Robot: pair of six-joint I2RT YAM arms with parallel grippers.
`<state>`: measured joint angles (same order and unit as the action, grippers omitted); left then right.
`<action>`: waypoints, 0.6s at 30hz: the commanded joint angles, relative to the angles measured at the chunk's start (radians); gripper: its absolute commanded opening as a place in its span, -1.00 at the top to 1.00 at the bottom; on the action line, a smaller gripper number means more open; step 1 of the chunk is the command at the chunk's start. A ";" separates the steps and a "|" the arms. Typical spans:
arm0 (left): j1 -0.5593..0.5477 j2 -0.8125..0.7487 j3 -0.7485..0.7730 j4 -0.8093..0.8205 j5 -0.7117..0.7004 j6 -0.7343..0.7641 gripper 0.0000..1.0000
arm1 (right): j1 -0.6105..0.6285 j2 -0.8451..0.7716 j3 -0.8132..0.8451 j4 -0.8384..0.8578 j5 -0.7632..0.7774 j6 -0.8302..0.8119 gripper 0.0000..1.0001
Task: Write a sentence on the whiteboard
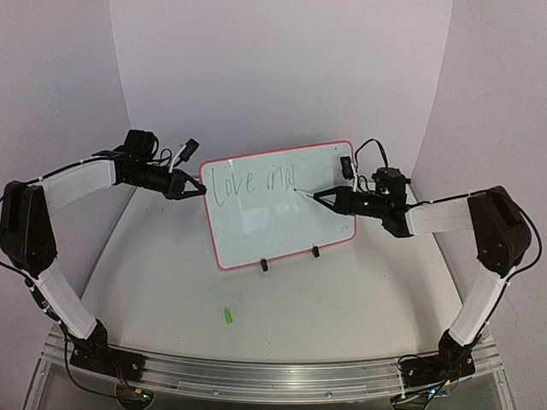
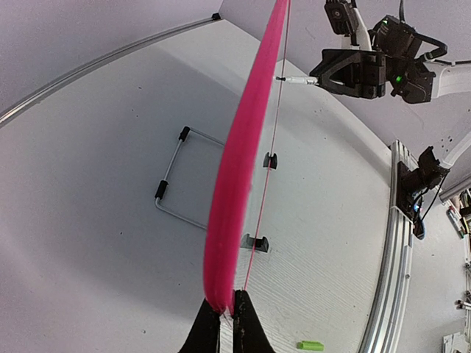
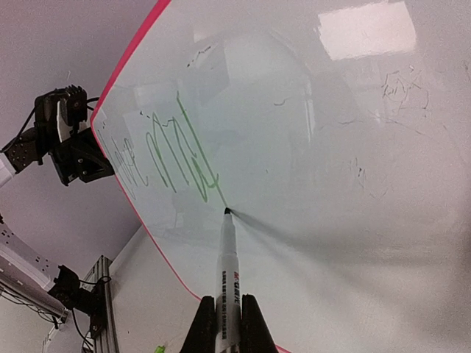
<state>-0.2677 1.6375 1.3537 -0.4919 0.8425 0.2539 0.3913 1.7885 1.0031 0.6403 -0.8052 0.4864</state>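
Note:
The whiteboard (image 1: 282, 226) with a red-pink rim stands upright mid-table on two black feet. It reads "Love ma" in green (image 1: 252, 181), one line only. My left gripper (image 1: 198, 189) is shut on the board's left rim; in the left wrist view its tips (image 2: 227, 305) pinch the pink edge (image 2: 235, 169). My right gripper (image 1: 323, 197) is shut on a white marker pen (image 3: 229, 272). The pen's tip (image 3: 226, 212) touches the board (image 3: 331, 147) at the end of the last green stroke (image 3: 176, 147). The pen also shows in the left wrist view (image 2: 294, 79).
A green marker cap (image 1: 228, 316) lies on the table in front of the board, also in the left wrist view (image 2: 310, 344). A wire stand (image 2: 173, 180) props the board from behind. The aluminium base rail (image 1: 256, 376) runs along the near edge.

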 commanded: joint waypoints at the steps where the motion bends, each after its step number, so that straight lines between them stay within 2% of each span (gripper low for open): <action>1: -0.019 0.010 0.019 -0.055 -0.046 0.036 1.00 | -0.003 -0.097 -0.028 0.093 0.002 0.044 1.00; 7: -0.021 0.010 0.021 -0.056 -0.043 0.037 1.00 | -0.005 -0.133 -0.017 0.098 0.027 0.052 1.00; 18: -0.024 0.004 0.019 -0.057 -0.048 0.039 1.00 | -0.004 -0.051 0.039 0.094 0.070 0.050 1.00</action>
<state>-0.2703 1.6375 1.3556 -0.4973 0.8425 0.2603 0.3912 1.7092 0.9951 0.6955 -0.7575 0.5325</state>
